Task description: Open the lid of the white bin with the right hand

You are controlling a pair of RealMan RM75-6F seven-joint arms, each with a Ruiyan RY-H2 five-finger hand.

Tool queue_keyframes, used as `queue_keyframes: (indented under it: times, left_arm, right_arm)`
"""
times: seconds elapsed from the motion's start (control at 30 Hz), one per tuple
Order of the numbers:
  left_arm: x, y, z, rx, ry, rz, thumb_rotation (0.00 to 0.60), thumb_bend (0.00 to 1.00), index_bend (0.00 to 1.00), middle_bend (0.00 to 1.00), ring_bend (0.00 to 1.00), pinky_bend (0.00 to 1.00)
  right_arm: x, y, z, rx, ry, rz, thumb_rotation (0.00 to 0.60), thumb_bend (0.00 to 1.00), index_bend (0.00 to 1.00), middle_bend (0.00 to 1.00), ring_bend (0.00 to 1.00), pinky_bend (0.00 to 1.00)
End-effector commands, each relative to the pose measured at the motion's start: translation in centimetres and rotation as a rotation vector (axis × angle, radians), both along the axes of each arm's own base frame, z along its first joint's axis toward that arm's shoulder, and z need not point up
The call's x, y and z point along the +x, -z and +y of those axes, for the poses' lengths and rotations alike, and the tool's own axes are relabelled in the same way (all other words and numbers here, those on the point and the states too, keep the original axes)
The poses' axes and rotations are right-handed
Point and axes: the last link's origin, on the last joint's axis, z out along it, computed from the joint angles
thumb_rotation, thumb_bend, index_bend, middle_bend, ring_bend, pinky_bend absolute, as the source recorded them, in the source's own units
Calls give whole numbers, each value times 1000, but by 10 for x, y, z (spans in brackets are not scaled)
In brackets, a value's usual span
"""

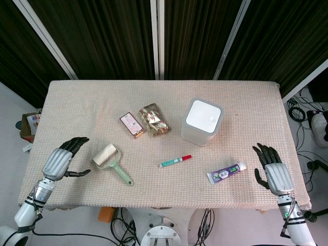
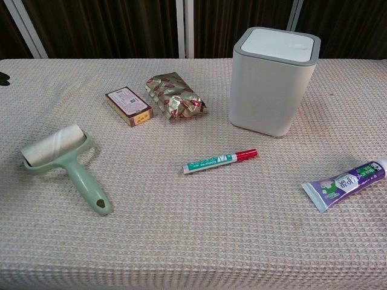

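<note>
**Lighting and picture quality: even, bright, sharp**

Both views are brightly and evenly lit from overhead. Shadows are soft and short; the white bin (image 2: 272,81) throws a faint one at its base, well to the left of the right hand (image 1: 272,171). Its lid (image 1: 203,115) shows mild glare in the head view. Focus is sharp throughout. The dark backdrop stays underexposed. Table edges bow slightly in the head view.

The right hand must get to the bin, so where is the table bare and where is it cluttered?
Bare: between right hand and white bin, past the toothpaste tube; also behind the bin. Crowded: left of it.
</note>
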Motion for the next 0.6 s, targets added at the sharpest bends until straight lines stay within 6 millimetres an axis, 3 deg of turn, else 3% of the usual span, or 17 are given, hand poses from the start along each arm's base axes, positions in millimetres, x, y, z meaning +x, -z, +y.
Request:
queue_keyframes:
  times: [0.03, 0.4, 0.5, 0.6]
  left_arm:
    - [0, 0, 0, -2, -1, -1, 464, 126, 111, 118, 109, 225]
    - [0, 0, 1, -5, -3, 0, 461, 126, 112, 118, 109, 225]
    - [1, 0, 1, -6, 1, 1, 461, 126, 115, 118, 109, 225]
    - [1, 2, 1, -23, 0, 9, 460, 126, 123, 118, 109, 225]
  right_arm:
    - [-1, 1, -1, 3, 9, 10, 600, 477, 0, 0, 0, 0]
    - [0, -1, -2, 8, 12, 18, 600, 477, 0, 0, 0, 0]
    - [7, -2, -8, 2, -10, 11, 600, 477, 0, 0, 0, 0]
    - [26, -8, -22, -27, -77, 23, 600, 467, 0, 0, 0, 0]
